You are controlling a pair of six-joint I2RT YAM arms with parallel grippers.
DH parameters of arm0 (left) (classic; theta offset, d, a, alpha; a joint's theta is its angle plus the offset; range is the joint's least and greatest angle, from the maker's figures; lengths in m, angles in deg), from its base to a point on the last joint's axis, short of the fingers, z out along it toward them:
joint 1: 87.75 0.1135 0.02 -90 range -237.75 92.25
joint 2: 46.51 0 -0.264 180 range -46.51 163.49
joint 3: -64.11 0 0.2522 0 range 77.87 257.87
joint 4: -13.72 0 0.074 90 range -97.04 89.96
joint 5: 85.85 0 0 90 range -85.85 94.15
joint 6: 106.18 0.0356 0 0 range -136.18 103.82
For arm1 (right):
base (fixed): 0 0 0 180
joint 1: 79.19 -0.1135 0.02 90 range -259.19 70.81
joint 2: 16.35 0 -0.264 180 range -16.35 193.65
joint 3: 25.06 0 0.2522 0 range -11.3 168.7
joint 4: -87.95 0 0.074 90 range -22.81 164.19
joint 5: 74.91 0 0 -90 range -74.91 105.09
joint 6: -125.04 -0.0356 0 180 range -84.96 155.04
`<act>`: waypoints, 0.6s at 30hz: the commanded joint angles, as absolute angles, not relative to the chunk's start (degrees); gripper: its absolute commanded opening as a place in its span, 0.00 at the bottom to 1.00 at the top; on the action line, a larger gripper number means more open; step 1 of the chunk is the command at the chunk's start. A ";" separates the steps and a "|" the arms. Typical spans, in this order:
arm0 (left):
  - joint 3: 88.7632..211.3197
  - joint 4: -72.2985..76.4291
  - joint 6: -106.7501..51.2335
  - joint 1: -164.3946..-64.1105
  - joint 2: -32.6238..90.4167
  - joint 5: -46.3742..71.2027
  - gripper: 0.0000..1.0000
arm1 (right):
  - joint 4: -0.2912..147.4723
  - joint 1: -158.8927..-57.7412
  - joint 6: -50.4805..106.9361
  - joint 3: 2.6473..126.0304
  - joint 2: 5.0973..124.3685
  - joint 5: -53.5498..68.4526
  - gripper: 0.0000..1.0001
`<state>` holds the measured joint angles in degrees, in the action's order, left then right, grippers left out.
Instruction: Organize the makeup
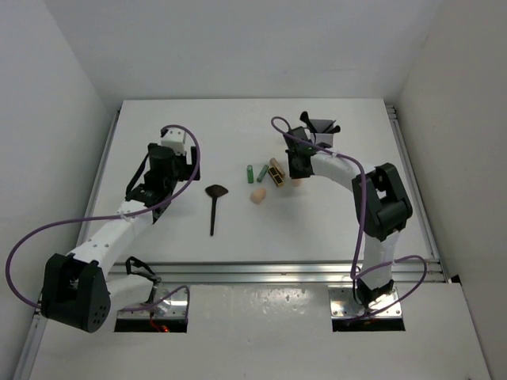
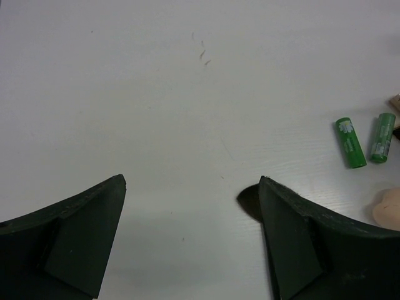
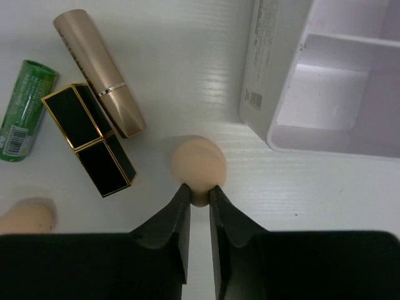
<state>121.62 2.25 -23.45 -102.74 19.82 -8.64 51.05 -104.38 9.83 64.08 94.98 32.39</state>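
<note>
My right gripper [image 3: 199, 190] is shut on the narrow end of a peach sponge [image 3: 199, 164], low over the table beside the white box [image 3: 259, 69]; it also shows in the top view [image 1: 297, 179]. A tan tube [image 3: 100, 72], a black-gold tube [image 3: 90, 137] and a green tube [image 3: 25, 109] lie to its left. A second peach sponge [image 1: 258, 195] lies nearer the middle. Two green tubes [image 2: 350, 142] [image 2: 381, 137] lie side by side. A black fan-headed brush [image 1: 215, 204] lies at the centre. My left gripper [image 2: 192, 184] is open and empty over bare table, left of the brush [image 1: 184, 170].
The white three-compartment box [image 1: 326, 141] stands at the back right, partly hidden by my right arm, with black brush heads [image 1: 319, 124] sticking out of it. White walls close in the table on the left, right and back.
</note>
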 commanded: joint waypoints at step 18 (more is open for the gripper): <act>122.43 3.82 -25.14 -102.17 20.90 -5.87 0.93 | 57.49 -94.05 15.53 74.57 84.11 19.84 0.00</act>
<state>121.62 1.98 -24.39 -102.71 21.00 -6.55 56.51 -96.45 13.74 71.53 84.80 20.35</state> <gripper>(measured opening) 0.930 0.011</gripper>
